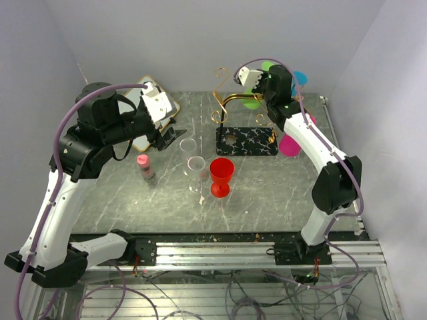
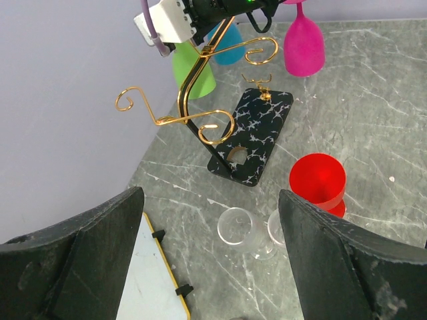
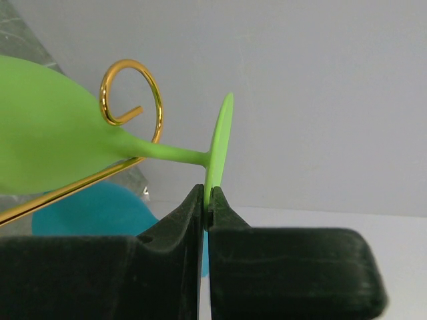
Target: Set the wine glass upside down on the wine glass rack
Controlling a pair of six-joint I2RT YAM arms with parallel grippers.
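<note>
The wine glass rack (image 1: 227, 100) is a gold wire stand on a black white-veined base (image 1: 247, 141); it also shows in the left wrist view (image 2: 200, 113). My right gripper (image 3: 208, 197) is shut on the foot rim of a green wine glass (image 3: 47, 147), held bowl-down with its stem against a scroll-ended arm (image 3: 130, 93). From above, that gripper (image 1: 250, 80) is at the rack's top with the green glass (image 1: 252, 101) below it. My left gripper (image 2: 210, 267) is open and empty, above two clear glasses (image 2: 240, 227). It is left of the rack (image 1: 170, 137).
A pink glass (image 1: 290, 143) and a blue glass (image 1: 300, 79) hang mouth-down at the rack's right. A red glass (image 1: 221, 177) and two clear glasses (image 1: 197, 167) stand in front of the base. A pink-capped bottle (image 1: 144, 167) stands left; a white gold-edged board (image 2: 150, 280) lies under my left arm.
</note>
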